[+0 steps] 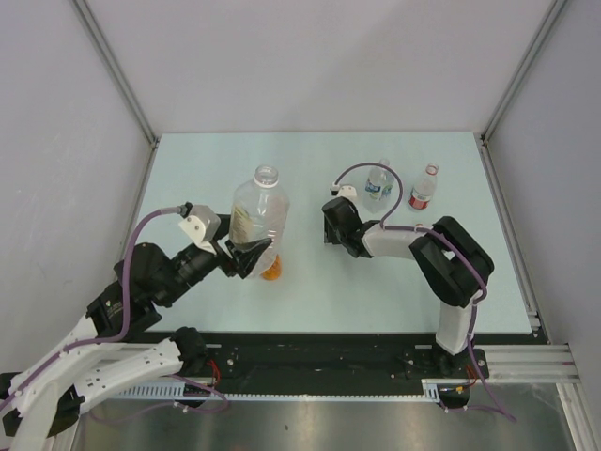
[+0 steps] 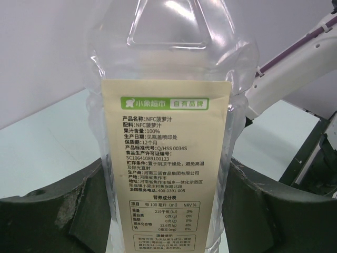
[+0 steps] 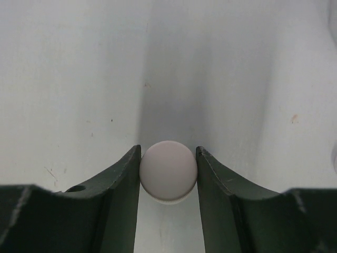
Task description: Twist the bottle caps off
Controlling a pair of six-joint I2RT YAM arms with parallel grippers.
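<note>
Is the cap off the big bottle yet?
Off. The big bottle shows a bare mouth from above, and the right claw grips a white cap.

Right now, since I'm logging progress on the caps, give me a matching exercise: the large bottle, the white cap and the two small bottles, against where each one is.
Things:
1. large bottle
2. white cap
3. blue-label bottle
4. red-label bottle

Places:
A. standing farthest right
B. pinched in the right gripper
C. clamped in the left gripper, neck uncapped
D. standing just left of the red-label bottle

Pairs: 1-C, 2-B, 3-D, 4-A.
</note>
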